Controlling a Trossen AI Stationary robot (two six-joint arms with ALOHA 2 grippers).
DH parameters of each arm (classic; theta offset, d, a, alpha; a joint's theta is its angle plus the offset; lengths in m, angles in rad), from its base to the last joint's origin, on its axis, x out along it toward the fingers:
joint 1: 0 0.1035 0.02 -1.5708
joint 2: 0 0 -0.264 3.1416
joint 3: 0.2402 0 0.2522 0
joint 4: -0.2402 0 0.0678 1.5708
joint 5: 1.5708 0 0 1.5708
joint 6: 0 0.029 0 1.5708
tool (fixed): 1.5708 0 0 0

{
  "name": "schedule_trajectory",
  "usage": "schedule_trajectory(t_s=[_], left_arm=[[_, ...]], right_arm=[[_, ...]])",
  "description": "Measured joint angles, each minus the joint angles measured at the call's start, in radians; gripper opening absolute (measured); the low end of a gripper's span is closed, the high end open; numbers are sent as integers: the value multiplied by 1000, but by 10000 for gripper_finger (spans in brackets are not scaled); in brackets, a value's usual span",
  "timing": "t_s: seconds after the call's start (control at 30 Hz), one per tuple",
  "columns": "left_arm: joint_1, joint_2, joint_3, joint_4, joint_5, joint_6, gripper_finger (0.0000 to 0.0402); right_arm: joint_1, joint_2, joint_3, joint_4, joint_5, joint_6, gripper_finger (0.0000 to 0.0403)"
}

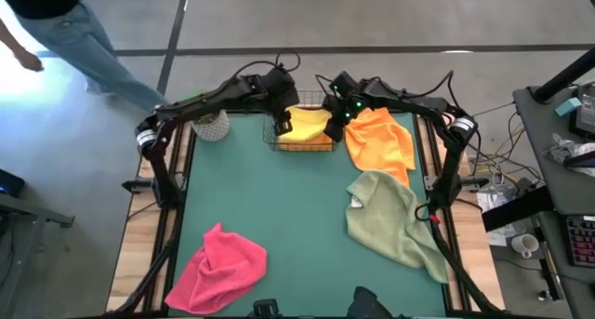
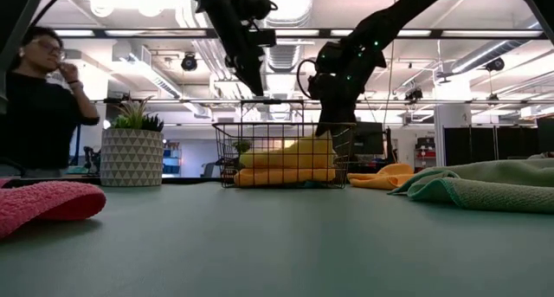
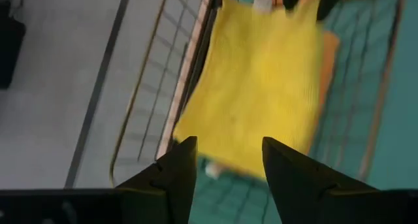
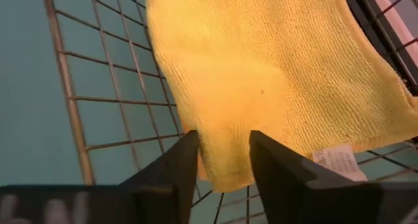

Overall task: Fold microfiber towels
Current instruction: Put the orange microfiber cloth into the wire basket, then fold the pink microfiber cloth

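A folded yellow towel (image 1: pixel 309 122) lies in the wire basket (image 1: pixel 279 144) at the table's far edge, on top of an orange towel (image 2: pixel 286 177). My left gripper (image 3: pixel 228 152) hangs open above the yellow towel's left part, clear of it. My right gripper (image 4: pixel 224 152) is open near the top of the basket, one finger on either side of the yellow towel's edge (image 4: pixel 225 168) near its white label (image 4: pixel 336 155). Another orange towel (image 1: pixel 381 140), a sage green towel (image 1: pixel 390 217) and a pink towel (image 1: pixel 218 263) lie loose on the table. My right gripper slants down into the basket from the table's right, and the yellow towel's edge (image 4: pixel 222 145) lies in the gap between its open fingers. Whether the fingers touch the cloth, I cannot tell. The towel lies flat in the basket.
A potted plant (image 1: pixel 212 126) stands at the far left of the table, left of the basket. A person (image 2: pixel 39 106) stands beyond the table's far left corner. The green mat (image 1: pixel 297 217) between the pink and sage towels is bare.
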Motion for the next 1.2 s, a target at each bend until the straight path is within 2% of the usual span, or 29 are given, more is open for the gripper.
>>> schedule_trajectory(t_s=[0.23,0.43,0.53,0.73,0.97,1.2], left_arm=[[-3,-68,-23,-99,-7,-90,157],[-16,-126,-70,-247,-10,-181,157],[-32,-167,-127,-263,-10,-183,157],[-83,-285,-268,-222,17,-232,157],[-173,-427,-475,-136,44,-319,157],[-315,-547,-650,-75,166,-432,157]], right_arm=[[-5,-33,87,-76,0,-10,178],[-5,-72,126,-163,-2,-46,181],[-1,-84,124,-217,-9,-33,176],[40,-90,111,-296,-157,-1,164],[174,-89,100,-268,-149,97,160],[301,-89,100,-135,-140,213,159]])
